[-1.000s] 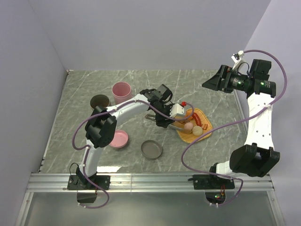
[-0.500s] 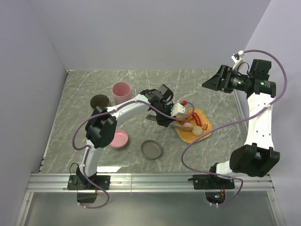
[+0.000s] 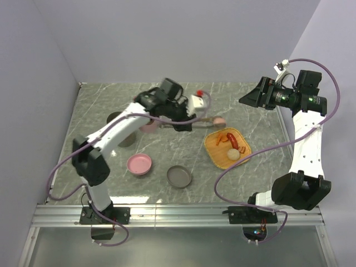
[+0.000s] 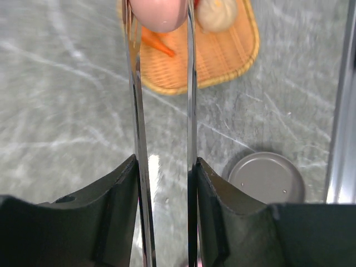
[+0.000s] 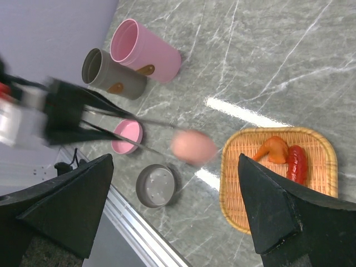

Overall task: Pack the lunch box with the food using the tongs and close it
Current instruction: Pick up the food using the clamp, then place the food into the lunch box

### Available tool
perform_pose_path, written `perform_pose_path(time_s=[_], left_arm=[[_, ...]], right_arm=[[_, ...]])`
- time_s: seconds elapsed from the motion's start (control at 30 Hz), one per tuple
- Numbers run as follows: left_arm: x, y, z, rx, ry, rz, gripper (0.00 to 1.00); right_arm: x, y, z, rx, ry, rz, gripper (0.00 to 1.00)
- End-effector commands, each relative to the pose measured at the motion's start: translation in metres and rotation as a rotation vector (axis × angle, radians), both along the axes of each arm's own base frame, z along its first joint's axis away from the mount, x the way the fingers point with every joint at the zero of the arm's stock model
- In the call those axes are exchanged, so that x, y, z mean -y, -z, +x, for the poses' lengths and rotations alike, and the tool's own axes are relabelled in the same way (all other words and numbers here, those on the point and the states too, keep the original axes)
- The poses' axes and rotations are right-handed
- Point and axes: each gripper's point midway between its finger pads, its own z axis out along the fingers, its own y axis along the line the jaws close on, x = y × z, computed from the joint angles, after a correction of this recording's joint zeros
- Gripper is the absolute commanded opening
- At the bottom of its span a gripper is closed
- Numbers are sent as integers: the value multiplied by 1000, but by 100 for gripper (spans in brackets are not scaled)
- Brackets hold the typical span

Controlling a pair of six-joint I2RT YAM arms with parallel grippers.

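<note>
Left hand (image 4: 165, 161) high over table (image 4: 67, 111), pinkish ball (image 4: 161, 14) in the tongs (image 4: 135, 111)

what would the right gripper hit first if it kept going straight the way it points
Probably the pink ball in the tongs, which lies between its open fingers; depth is unclear.

pinkish ball (image 4: 161, 14) is cut off at the top edge of the left wrist view, seems pretty blurred from the right wrist
</note>
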Motion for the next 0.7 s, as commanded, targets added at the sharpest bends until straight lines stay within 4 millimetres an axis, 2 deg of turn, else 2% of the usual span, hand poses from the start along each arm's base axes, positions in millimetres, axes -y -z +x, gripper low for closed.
perform_pose_path(time_s=[0.0,0.03,0.07,0.1,0.13,0.2,0.23,0.27,0.3,0.33,0.37,0.4,0.43,0.47,0.5,0.57,0.67], left_arm=[[-32,-65,-7,-25,-82,-140,40],[-51,-73,4,-28,-135,-159,40],[-66,-91,2,-17,-170,-195,40],[-78,-93,2,-27,-190,-207,40],[-104,-108,7,0,-253,-235,40],[-132,-113,9,-7,-324,-257,40],[-157,-117,17,-8,-384,-281,40],[-172,-131,10,10,-414,-315,40],[-186,-125,9,-5,-451,-320,40],[-208,-126,12,3,-506,-332,40],[-220,-133,6,40,-531,-346,40],[-231,-122,3,20,-565,-340,40],[-248,-120,3,21,-609,-348,40],[-256,-119,-2,34,-620,-346,40],[-271,-108,-3,5,-669,-342,40],[-281,-104,-9,3,-687,-347,40],[-293,-86,-12,-23,-732,-310,41]], right_arm=[[-5,-24,-8,92,-25,-19,100],[-6,-25,-9,95,-25,-21,100],[-5,-24,-9,94,-23,-20,100],[-6,-25,-10,97,-27,-16,100],[-6,-25,-11,98,-27,-14,100],[-7,-25,-12,101,-27,-12,100],[-7,-26,-13,104,-27,-13,100],[-7,-26,-13,105,-27,-13,100],[-8,-27,-14,108,-27,-14,100],[-8,-27,-15,109,-28,-15,100],[-8,-28,-15,111,-27,-15,100],[-8,-28,-15,110,-28,-13,100],[-9,-28,-16,109,-29,-9,100],[-9,-28,-15,111,-28,-8,100],[-9,-29,-16,113,-29,-7,100],[-8,-30,-17,117,-25,-11,100],[-9,-30,-19,120,-26,-15,100]])
